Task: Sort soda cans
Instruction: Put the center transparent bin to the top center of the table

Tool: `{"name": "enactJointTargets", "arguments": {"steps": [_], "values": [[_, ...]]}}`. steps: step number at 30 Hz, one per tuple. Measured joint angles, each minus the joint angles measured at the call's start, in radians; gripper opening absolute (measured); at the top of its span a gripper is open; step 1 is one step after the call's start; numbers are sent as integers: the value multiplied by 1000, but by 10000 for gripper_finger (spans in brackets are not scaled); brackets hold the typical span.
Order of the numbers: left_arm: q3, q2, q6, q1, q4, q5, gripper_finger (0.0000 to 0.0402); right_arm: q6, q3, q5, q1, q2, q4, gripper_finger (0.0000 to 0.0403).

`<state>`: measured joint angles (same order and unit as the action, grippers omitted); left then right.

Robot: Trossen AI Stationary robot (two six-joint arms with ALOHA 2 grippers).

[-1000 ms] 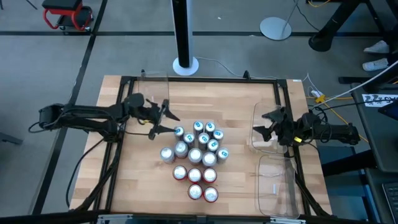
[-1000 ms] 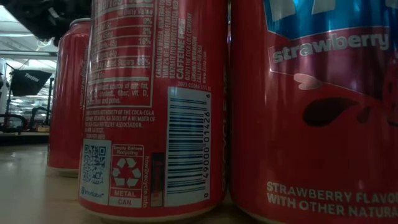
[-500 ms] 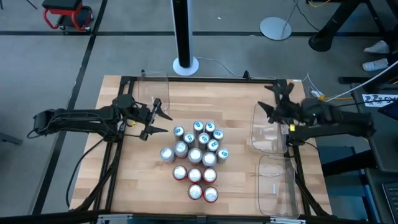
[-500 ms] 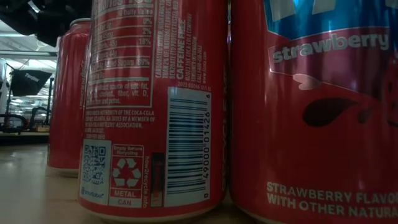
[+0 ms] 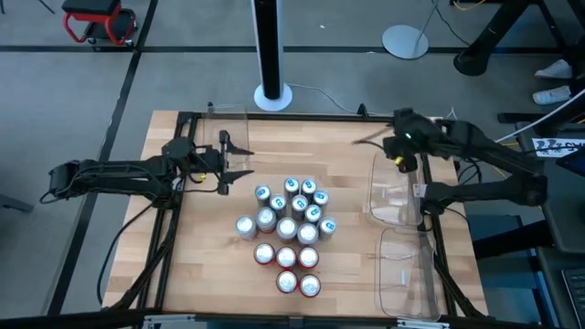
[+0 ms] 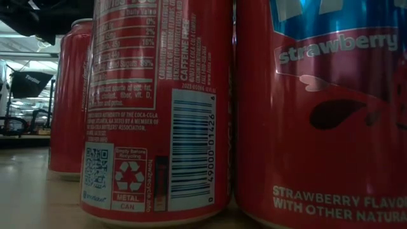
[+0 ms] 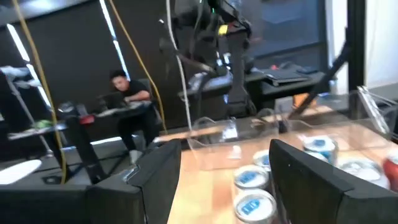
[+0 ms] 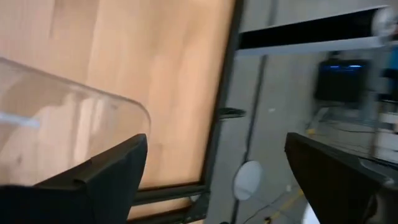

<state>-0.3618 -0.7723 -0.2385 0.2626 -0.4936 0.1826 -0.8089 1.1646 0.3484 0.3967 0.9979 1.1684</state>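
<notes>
You're lining up the empty, part-open left gripper beside the soda cans (right gripper gaping wide); next, keep the left gripper there, high and level.

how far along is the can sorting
Nothing looks sorted yet: the soda cans all stand clustered mid-table, and the clear tubs on the right look empty. The left end effector hovers open beside the cluster, holding nothing; the right end effector is open above a tub. All cans remain.
</notes>
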Motion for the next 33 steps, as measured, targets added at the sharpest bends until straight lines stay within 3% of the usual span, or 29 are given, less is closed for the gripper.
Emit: {"name": "enactJointTargets", "arguments": {"steps": [6,14,27,33], "values": [[0,0,1,0,-39,-15,233,-175,-38,-162,222,122,-40,380],[0,0,-23,0,-70,-15,233,-251,-85,-271,378,253,-95,380],[0,0,43,-1,-68,-15,233,-341,-220,-386,422,309,-182,378],[0,0,12,-1,-75,-15,233,-349,-245,-403,423,309,-200,321]]}}
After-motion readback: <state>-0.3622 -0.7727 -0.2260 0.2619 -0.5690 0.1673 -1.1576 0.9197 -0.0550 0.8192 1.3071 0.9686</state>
